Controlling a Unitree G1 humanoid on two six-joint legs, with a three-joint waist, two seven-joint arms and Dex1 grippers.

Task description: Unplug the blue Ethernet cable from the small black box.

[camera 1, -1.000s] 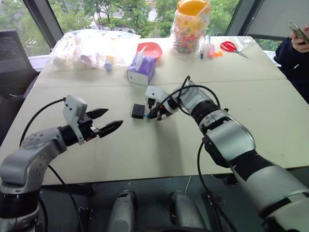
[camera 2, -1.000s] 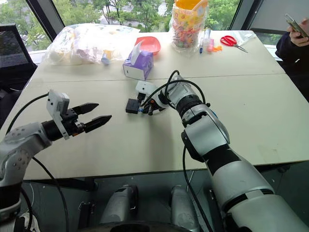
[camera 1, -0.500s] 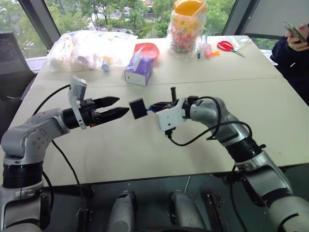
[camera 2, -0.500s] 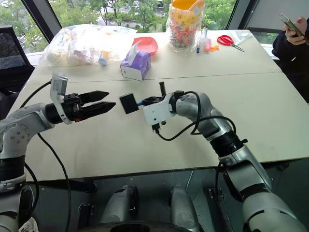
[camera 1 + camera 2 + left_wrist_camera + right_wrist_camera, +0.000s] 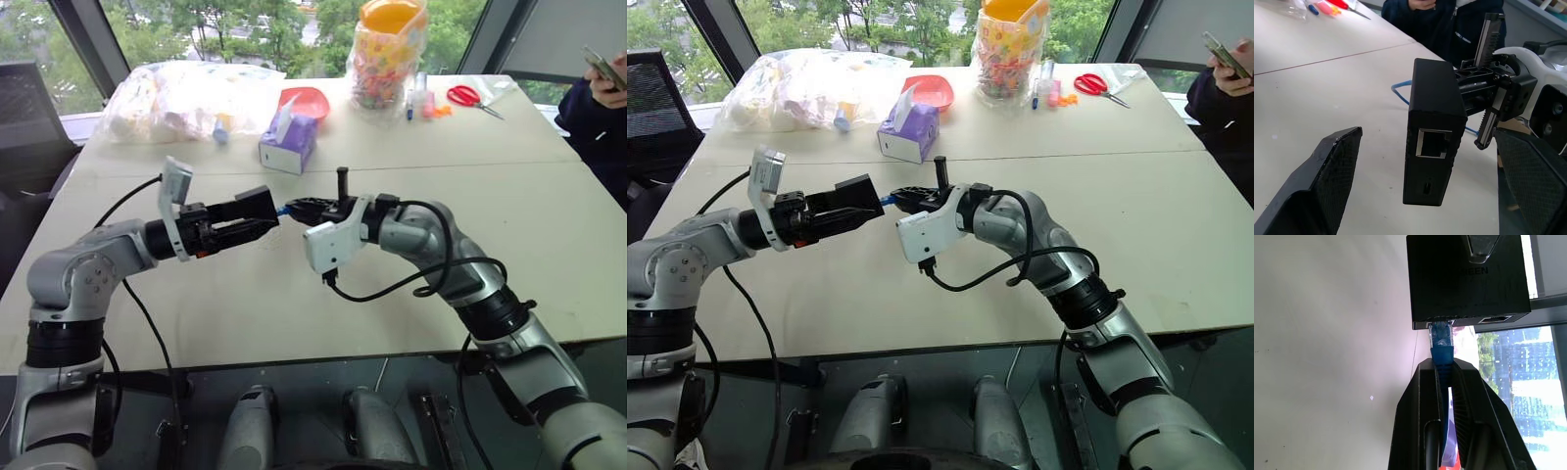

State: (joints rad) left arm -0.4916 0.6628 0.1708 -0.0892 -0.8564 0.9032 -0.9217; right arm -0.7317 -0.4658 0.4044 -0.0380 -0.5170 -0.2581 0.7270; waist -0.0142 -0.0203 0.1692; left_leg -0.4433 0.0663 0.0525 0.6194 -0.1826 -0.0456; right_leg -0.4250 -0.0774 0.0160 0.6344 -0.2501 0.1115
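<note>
Above the table (image 5: 549, 196), the 2 arms met in mid-air. The left gripper (image 5: 1425, 181) stood with its fingers spread either side of the small black box (image 5: 1432, 149) — not clamped, seemingly poised to brace it. The right gripper (image 5: 1442, 382) was pinched on the blue Ethernet cable (image 5: 1441, 345) just behind its plug, which sat in the port, probably for a straight pull.

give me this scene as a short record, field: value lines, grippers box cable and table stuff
box: small black box, held up off the table, between the left gripper's fingers
cable: blue cable, plug in the box's port
left gripper: fingers on either side of the box, not closed on it
right gripper: shut on the cable just behind the plug
table: purple tissue box, red scissors
</note>
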